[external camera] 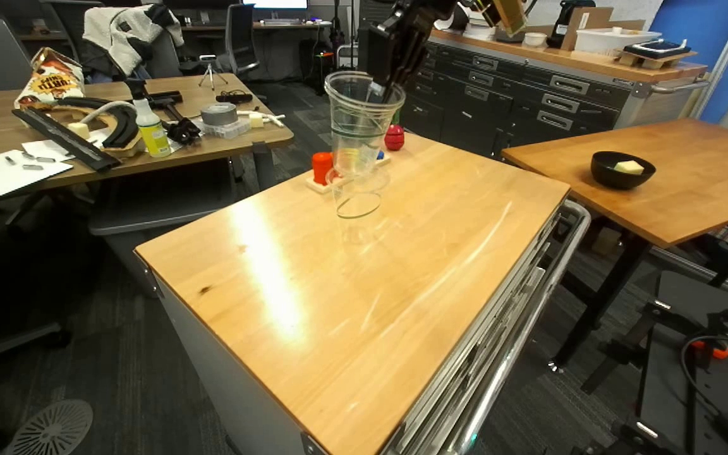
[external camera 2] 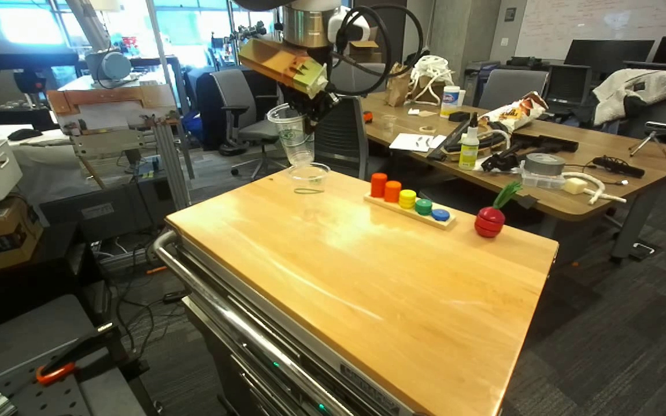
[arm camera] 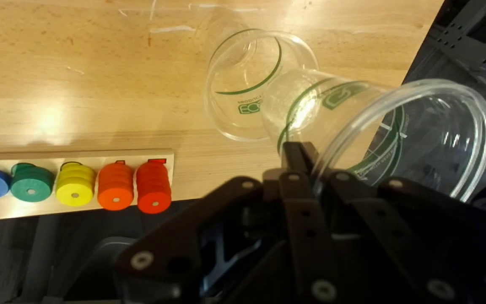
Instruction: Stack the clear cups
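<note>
My gripper is shut on the rim of the held clear cups, seen in the wrist view [arm camera: 297,156] and in both exterior views [external camera: 382,91] [external camera 2: 310,118]. The held clear cups [external camera: 356,123] [external camera 2: 295,138] show two close rims, so they look like two nested together. They are tilted in the wrist view [arm camera: 340,95]. Another clear cup [external camera: 357,201] [external camera 2: 310,182] stands upright on the wooden tabletop [external camera: 351,284]. The bottom of the held cups is at or just over its rim; I cannot tell whether they touch. It also shows in the wrist view [arm camera: 249,107].
A wooden strip with coloured discs [external camera 2: 408,205] [arm camera: 74,181] lies along one tabletop edge near the standing cup. A red radish toy [external camera 2: 489,222] [external camera: 394,137] stands beyond its end. A black bowl [external camera: 620,174] is on a separate table. A metal rail [external camera 2: 252,329] runs along another edge.
</note>
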